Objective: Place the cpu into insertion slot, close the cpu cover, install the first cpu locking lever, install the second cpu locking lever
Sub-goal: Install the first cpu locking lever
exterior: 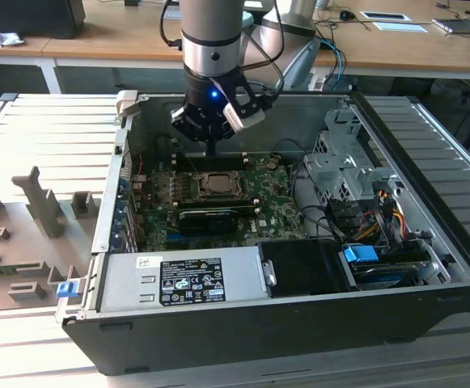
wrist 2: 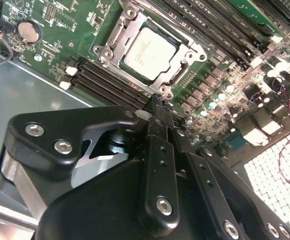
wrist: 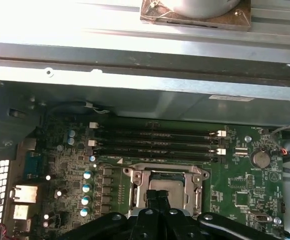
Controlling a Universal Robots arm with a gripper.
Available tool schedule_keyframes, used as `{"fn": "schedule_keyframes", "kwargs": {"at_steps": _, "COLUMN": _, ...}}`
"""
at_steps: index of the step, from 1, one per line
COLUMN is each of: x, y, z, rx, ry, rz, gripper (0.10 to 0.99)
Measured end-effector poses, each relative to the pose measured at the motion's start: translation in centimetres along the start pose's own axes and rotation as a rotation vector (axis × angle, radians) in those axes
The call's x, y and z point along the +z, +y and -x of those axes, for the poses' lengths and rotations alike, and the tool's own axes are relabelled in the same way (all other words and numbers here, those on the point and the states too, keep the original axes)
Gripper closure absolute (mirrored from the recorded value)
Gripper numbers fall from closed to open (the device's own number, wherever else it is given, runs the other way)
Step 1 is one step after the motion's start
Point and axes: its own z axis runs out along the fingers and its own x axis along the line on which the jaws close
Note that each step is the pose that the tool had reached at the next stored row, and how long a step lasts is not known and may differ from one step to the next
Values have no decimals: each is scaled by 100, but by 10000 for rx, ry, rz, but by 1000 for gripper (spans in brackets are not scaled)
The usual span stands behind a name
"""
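- The cpu [wrist 2: 149, 51], silvery-grey and square, lies seated in the insertion slot [wrist 2: 116, 35] on the green motherboard [wrist 2: 60, 30].
- The cpu cover [wrist 2: 160, 79], a thin metal frame, lies flat around it.
- The gripper [wrist 2: 156, 102] hangs just beside the socket; its black fingers [wrist 2: 157, 135] are pressed together, holding nothing.
- Printed white labels sit on the power supply [exterior: 190, 279]; their text is unreadable.

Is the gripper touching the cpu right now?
Apart. In the second wrist view the gripper ends beside the socket frame, and the whole silvery face of the cpu lies bare under the cpu cover.
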Motion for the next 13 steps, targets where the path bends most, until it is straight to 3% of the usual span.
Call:
{"fn": "schedule_keyframes", "kwargs": {"at_steps": 2, "x": 12, "y": 1, "z": -40, "rx": -1, "ry": 1, "rz": -1, "gripper": 980}}
{"fn": "schedule_keyframes", "kwargs": {"at_steps": 10, "x": 64, "y": 21, "z": -471, "rx": 0, "ry": 0, "rz": 2, "gripper": 980}}
{"fn": "schedule_keyframes", "kwargs": {"at_steps": 13, "x": 80, "y": 24, "z": -534, "rx": 1, "ry": 0, "rz": 1, "gripper": 980}}
